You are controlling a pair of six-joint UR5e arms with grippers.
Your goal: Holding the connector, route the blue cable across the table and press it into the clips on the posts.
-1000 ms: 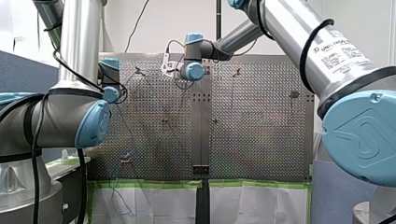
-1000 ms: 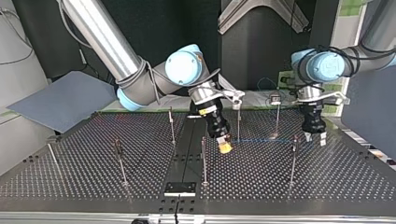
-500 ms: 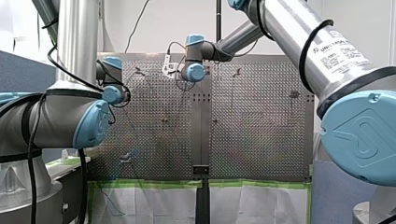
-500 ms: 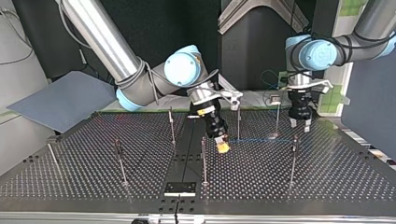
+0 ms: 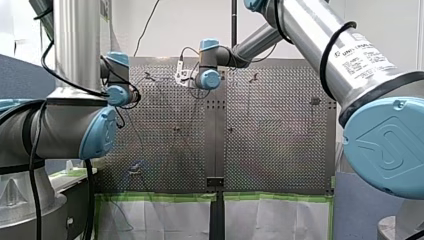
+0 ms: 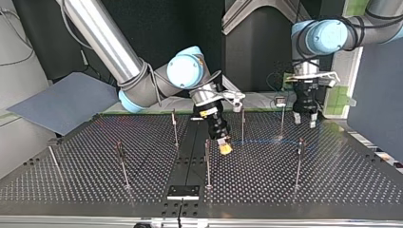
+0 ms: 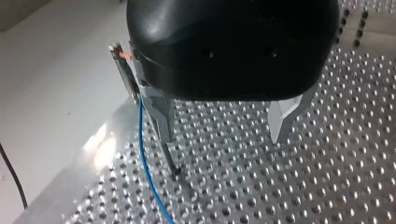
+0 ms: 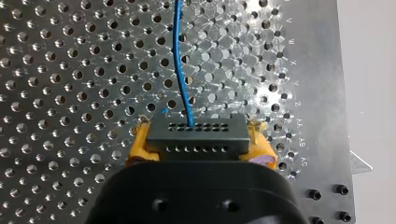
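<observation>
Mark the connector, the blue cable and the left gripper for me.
connector [image 8: 196,137]: right wrist view, middle of its black holed face.
blue cable [image 8: 177,60]: right wrist view, the run ahead of the connector.
left gripper [image 7: 226,156]: left wrist view, midway between its open fingertips.

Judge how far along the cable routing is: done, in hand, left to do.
Done: my right gripper is shut on the connector, the blue cable trailing from it. In hand: the cable runs low over the table; my left gripper hangs open beside it. Left: posts at the top view's left carry no cable; whether it is clipped anywhere is unclear.
</observation>
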